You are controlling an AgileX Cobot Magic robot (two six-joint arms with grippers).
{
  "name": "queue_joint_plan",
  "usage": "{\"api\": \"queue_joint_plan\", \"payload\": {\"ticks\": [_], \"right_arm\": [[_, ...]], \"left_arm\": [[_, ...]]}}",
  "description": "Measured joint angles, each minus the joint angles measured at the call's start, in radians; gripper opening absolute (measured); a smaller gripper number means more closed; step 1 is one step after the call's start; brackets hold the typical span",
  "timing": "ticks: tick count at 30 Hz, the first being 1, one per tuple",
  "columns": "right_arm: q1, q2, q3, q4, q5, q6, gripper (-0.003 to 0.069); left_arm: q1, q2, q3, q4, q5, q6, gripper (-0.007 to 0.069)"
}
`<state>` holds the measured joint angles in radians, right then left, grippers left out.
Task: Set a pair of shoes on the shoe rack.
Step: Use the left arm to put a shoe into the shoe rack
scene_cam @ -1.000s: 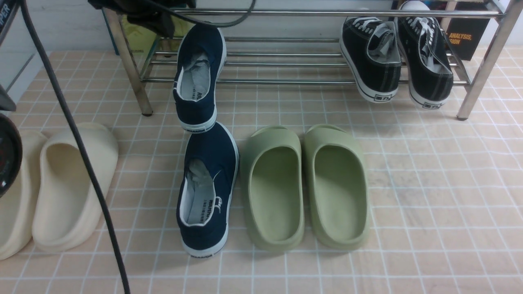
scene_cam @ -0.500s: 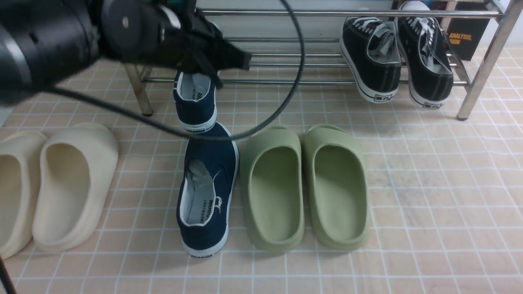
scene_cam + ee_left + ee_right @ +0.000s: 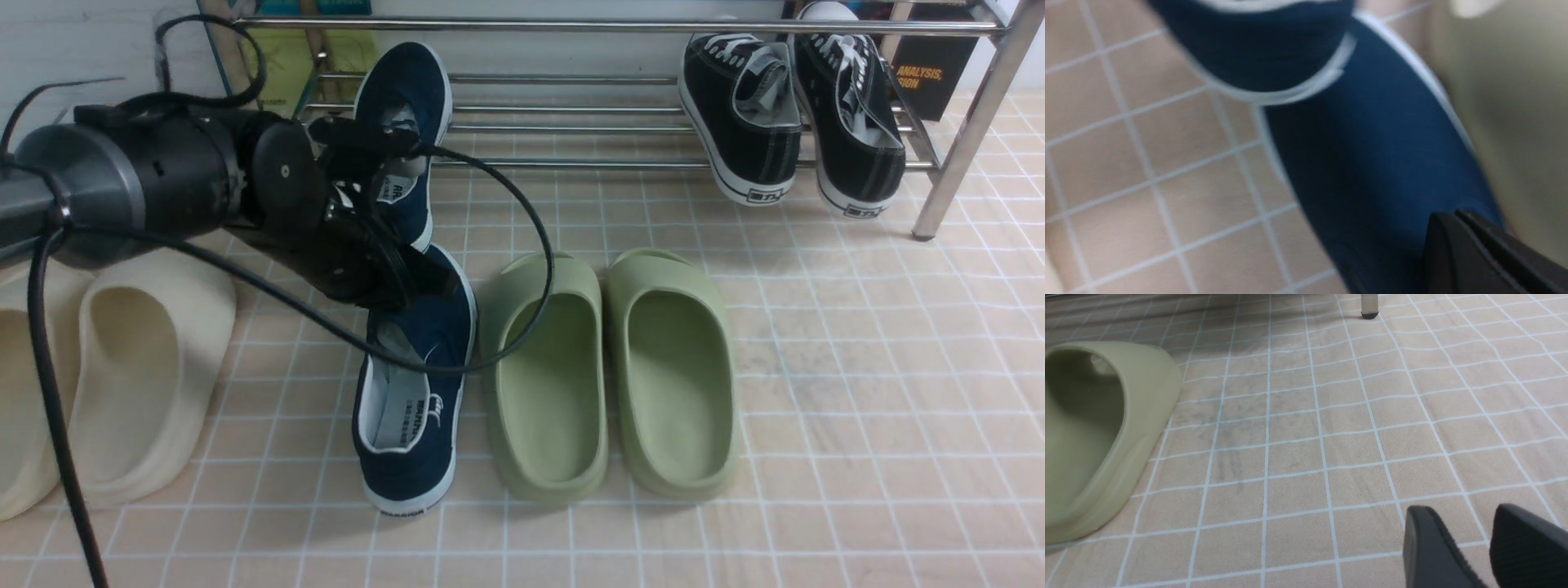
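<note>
One navy blue canvas slip-on sneaker [image 3: 406, 90] was propped on the chrome tubular shoe rack [image 3: 620, 163], upper left. Its mate [image 3: 412, 408] lay lower centre-left, toe beneath the left gripper [image 3: 429, 282], which was shut. The right gripper [image 3: 1466, 522] was parted, empty. Light, soft canvas was judged best taken at the collar.

Home entryway: tiled floor [image 3: 816, 367], shoe rack [image 3: 571, 24], green slides [image 3: 547, 376].

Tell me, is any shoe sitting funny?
Yes. One navy slip-on lies only partly on the shoe rack, its heel hanging off the front, while its mate sits on the floor.
</note>
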<state>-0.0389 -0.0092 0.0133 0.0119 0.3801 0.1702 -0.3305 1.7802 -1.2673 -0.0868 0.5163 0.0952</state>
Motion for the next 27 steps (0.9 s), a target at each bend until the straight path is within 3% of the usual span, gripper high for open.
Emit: {"api": "queue_joint_plan", "payload": {"ticks": [12, 19, 23, 27], "right_arm": [[0.000, 0.000, 0.000, 0.000, 0.000, 0.000, 0.0239], [0.000, 0.000, 0.000, 0.000, 0.000, 0.000, 0.0239], [0.000, 0.000, 0.000, 0.000, 0.000, 0.000, 0.0239], [0.000, 0.000, 0.000, 0.000, 0.000, 0.000, 0.0239]], "left_arm": [[0.039, 0.204, -0.358, 0.075, 0.151, -0.061, 0.0015], [0.035, 0.206, -0.481, 0.247, 0.096, -0.262, 0.0019], [0.036, 0.208, -0.496, 0.449, 0.077, -0.444, 0.0020], [0.036, 0.228, -0.501, 0.564, 0.072, -0.560, 0.0021]]}}
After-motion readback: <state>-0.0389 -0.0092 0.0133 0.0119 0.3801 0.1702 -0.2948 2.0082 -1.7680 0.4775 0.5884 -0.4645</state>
